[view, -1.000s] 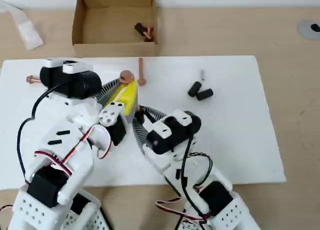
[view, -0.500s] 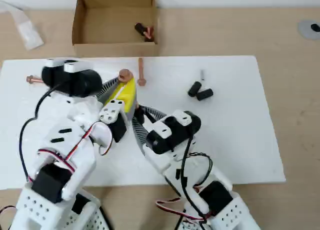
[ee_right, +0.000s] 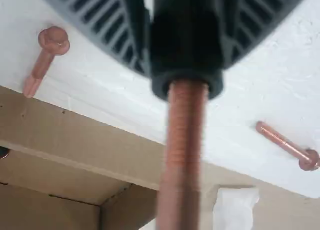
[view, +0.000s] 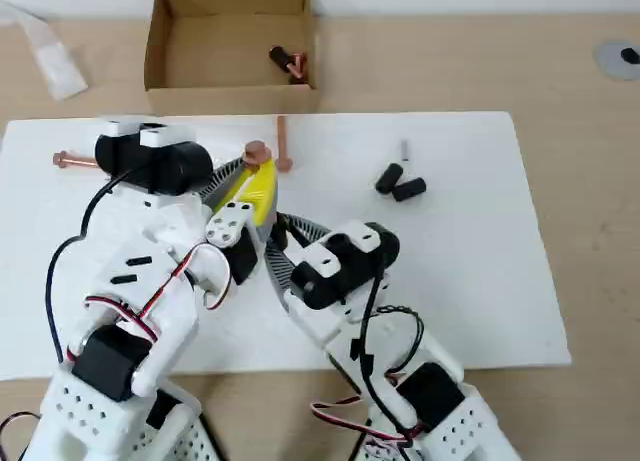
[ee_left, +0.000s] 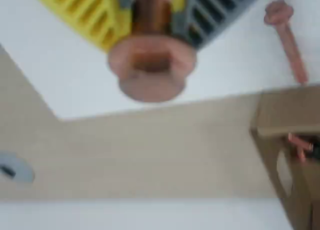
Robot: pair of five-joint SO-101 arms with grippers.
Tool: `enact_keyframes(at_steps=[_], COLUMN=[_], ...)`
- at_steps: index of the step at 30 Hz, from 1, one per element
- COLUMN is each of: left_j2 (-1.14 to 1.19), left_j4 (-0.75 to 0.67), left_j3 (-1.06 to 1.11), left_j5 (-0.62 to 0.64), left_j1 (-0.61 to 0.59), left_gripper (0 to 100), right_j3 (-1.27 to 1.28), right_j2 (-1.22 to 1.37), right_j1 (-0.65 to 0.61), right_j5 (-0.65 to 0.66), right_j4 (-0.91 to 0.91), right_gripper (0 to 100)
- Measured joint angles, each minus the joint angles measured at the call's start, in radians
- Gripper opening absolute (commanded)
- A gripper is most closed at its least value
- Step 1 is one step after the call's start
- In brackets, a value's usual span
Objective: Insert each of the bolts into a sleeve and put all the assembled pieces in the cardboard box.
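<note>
White sheet (view: 480,281) over the tan surface (view: 580,81) carries the work. We find the copper bolt (ee_left: 151,65), round flanged head and threaded shank, clamped in the left tool (ee_left: 150,10), its shank entering the matt black cylindrical sleeve (ee_right: 186,45) gripped by the right tool (ee_right: 186,20), just short of the cardboard box (view: 160,41). We judge insertion the step in hand; the next move calls for a straight push along the shared axis until the head seats.

The left gripper (ee_left: 150,13) squeezes a copper bolt (ee_left: 151,65) in the middle of the frame. A second bolt (ee_left: 287,38) lies on the white sheet (ee_left: 230,70) near the cardboard box (ee_left: 287,115) at the frame's edge.
</note>
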Motion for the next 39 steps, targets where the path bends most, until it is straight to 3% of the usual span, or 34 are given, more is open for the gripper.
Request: enact_keyframes(at_steps=[4, 12, 19, 24, 30, 35, 39], left_j2=[-0.011, -0.003, -0.002, 0.0, 0.0, -0.002, -0.002], left_j4=[0.08, 0.097, 0.121, 0.169, 0.18, 0.331, 0.373], left_j3=[-0.005, -0.018, -0.018, -0.023, -0.043, -0.15, -0.189], left_j5=[-0.002, -0.008, -0.003, 0.046, 0.057, 0.057, 0.057], left_j1=[0.031, 0.054, 0.055, 0.055, -0.026, -0.046, -0.071], left_gripper=[0, 1, 15, 16, 20, 21, 17], right_j3=[0.003, 0.002, 0.002, 0.002, 0.003, 0.002, -0.005], right_j2=[0.002, 0.002, 0.0, 0.0, 0.003, 0.011, 0.104], right_j1=[0.002, 0.005, 0.005, 0.003, 0.003, 0.003, 0.04], right_j5=[0.0, 0.0, -0.002, -0.002, 0.0, 0.0, 0.0], right_j4=[0.002, 0.002, 0.0, 0.0, 0.002, 0.0, -0.006], right_gripper=[0.9, 0.9, 0.9, 0.9, 0.9, 0.9, 0.9])
